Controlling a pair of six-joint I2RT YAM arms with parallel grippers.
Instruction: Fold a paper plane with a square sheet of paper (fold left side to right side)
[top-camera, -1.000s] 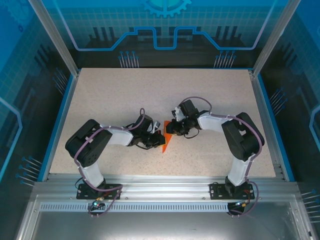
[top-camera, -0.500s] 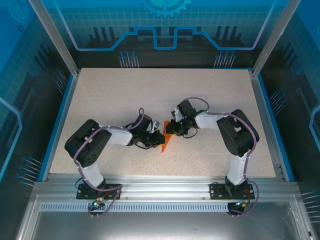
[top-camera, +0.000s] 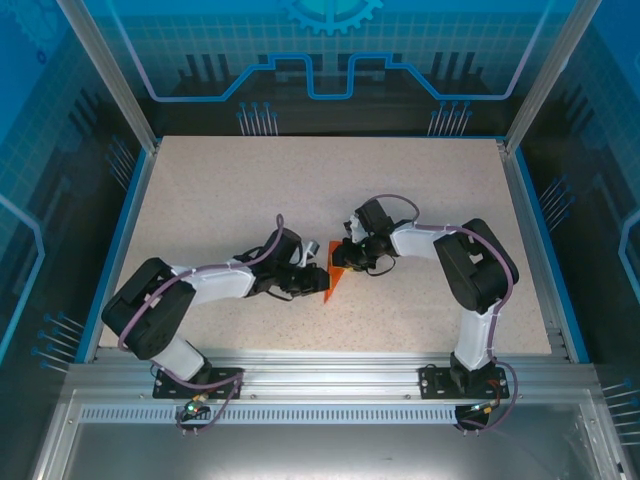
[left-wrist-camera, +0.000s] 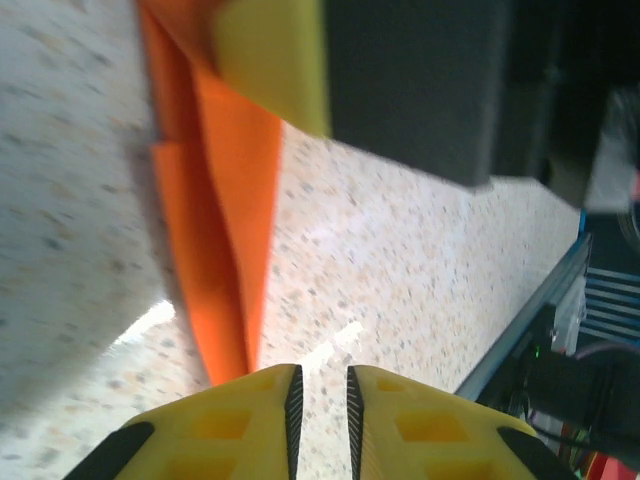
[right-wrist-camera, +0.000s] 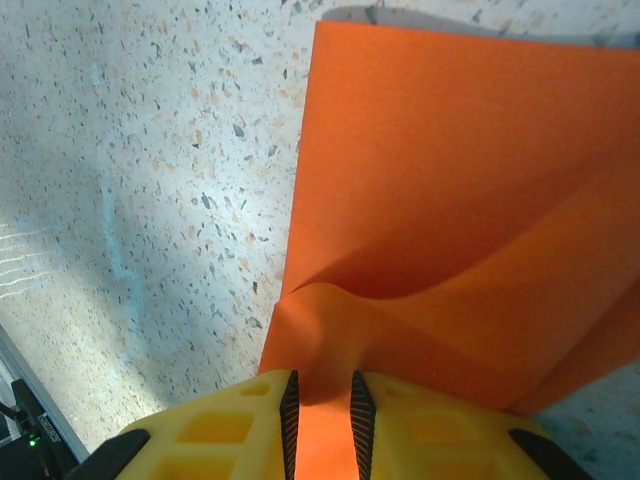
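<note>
The orange sheet of paper (top-camera: 335, 283) lies mid-table, folded into a narrow, pointed paper-plane shape with its tip toward the near edge. My right gripper (top-camera: 346, 262) is at its far end, part open around a raised fold of the paper (right-wrist-camera: 450, 200), which bulges up between the pads of the right gripper (right-wrist-camera: 321, 392). My left gripper (top-camera: 318, 282) is just left of the paper. In the left wrist view the left gripper (left-wrist-camera: 320, 385) is slightly open with bare table between the pads, and the paper's tip (left-wrist-camera: 225, 230) lies beside its left finger.
The speckled tabletop (top-camera: 420, 190) spreads out on all sides of the paper. Blue rails (top-camera: 524, 240) edge the table, with metal posts at the back corners. A finger of the right gripper (left-wrist-camera: 270, 60) hangs over the paper's far end in the left wrist view.
My left gripper has opened a little and let go of the paper. The left arm's elbow has swung out left and lower. The right gripper stays part open.
</note>
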